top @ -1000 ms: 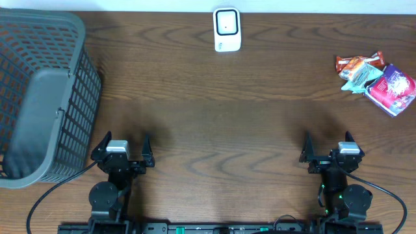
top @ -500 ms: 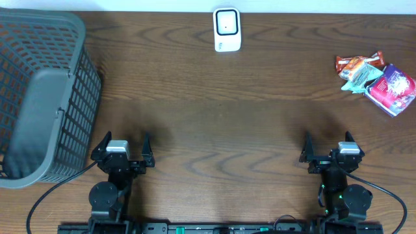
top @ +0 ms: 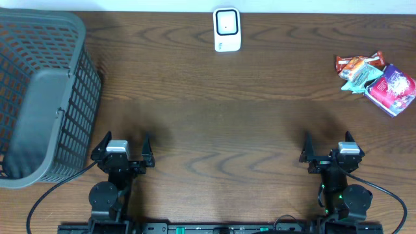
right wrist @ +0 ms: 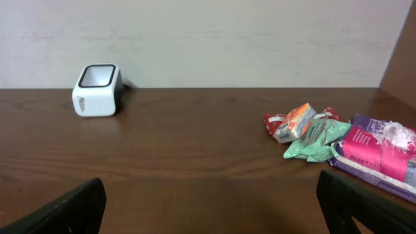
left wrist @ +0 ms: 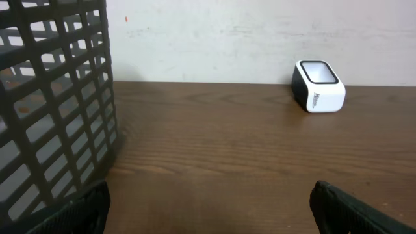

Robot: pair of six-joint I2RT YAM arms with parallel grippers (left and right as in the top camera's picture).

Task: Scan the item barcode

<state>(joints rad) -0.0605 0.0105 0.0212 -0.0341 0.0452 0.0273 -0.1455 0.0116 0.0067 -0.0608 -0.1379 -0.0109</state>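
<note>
A white barcode scanner (top: 227, 29) with a dark window stands at the table's far middle edge, also seen as the scanner (left wrist: 318, 86) and the scanner (right wrist: 97, 90). Snack packets lie at the far right: an orange-red packet (top: 354, 64), a green packet (top: 361, 78) and a pink-purple packet (top: 391, 89); the right wrist view shows the orange packet (right wrist: 294, 122), green packet (right wrist: 315, 140) and pink packet (right wrist: 380, 153). My left gripper (top: 122, 149) and right gripper (top: 328, 147) rest open at the near edge, far from the packets, nothing between their fingers.
A large grey mesh basket (top: 40, 97) stands at the left, its wall (left wrist: 52, 104) close to my left gripper. A pale wall runs behind the table's far edge. Bare brown wood table (top: 221, 117) lies between the grippers and the scanner.
</note>
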